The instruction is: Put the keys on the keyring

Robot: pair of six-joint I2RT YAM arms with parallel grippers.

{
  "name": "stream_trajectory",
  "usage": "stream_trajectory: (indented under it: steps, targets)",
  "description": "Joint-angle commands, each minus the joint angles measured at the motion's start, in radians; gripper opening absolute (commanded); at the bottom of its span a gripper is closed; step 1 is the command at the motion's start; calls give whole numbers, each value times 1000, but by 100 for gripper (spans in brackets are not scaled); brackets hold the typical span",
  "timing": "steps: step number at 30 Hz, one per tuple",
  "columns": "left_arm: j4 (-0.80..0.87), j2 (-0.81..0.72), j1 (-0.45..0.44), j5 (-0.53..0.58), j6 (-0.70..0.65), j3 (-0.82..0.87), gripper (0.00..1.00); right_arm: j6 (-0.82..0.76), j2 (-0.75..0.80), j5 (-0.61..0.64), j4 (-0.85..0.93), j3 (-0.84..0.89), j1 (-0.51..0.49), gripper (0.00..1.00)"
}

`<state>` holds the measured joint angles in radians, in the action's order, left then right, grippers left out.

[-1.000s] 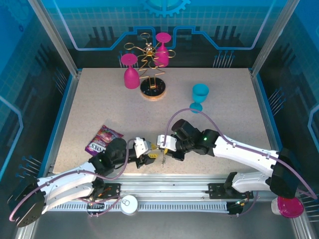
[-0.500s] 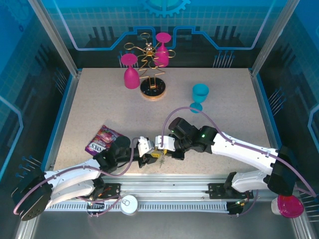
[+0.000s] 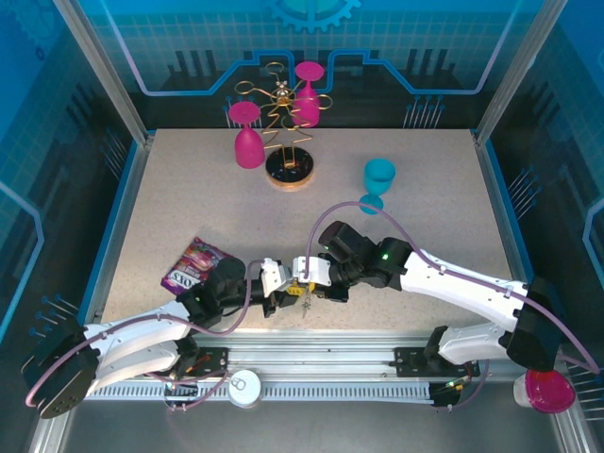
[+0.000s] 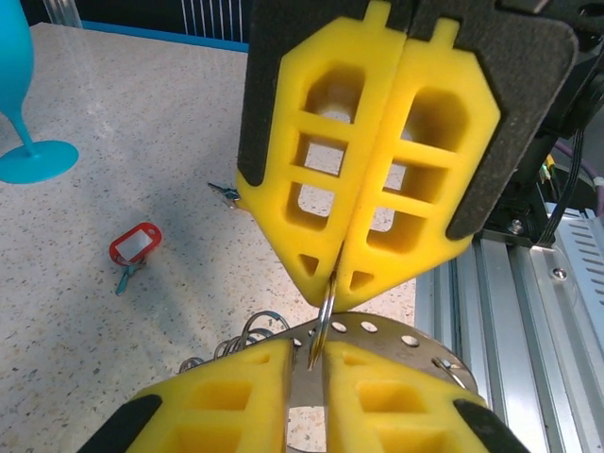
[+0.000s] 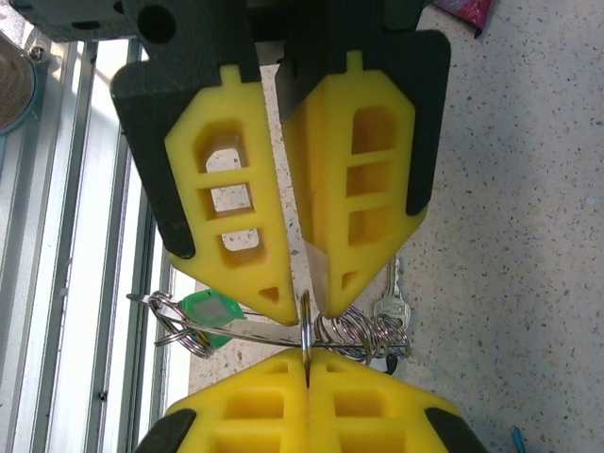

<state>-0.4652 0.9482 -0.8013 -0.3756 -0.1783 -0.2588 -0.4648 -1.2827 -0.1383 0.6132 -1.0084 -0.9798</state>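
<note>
A: Yellow pads (image 4: 415, 151), all four, crowded onto one split ring (image 5: 305, 326) of the keyring (image 4: 387, 337), which was held up near the front edge of the table (image 3: 425, 189).

B: What had changed?

A: The left gripper (image 5: 302, 300) had slid in against the right gripper (image 4: 332, 288), and its jaws had narrowed to a slit around that ring. I couldn't tell whether they gripped it yet. The right's were pressed tight on it.

B: And the keys?

A: The red-headed key (image 4: 135, 243) lay on the table, well apart. They were probably steadying the ring to prise it open. A green tag and a silver key were threaded already.
</note>
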Motion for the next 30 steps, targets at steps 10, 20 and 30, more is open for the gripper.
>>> stream_trajectory:
  steps: [10, 20, 30]
  targets:
    - [-135, -16, -6, -56, 29, -1, 0, 47, 75, -57, -83, 40, 1, 9]
    - [-478, 47, -6, -91, 177, 55, 0, 320, 423, -286, -670, 452, 214, 27]
    - [-641, 142, -6, -121, 238, 54, 0, 445, 419, -382, -967, 575, 217, 27]
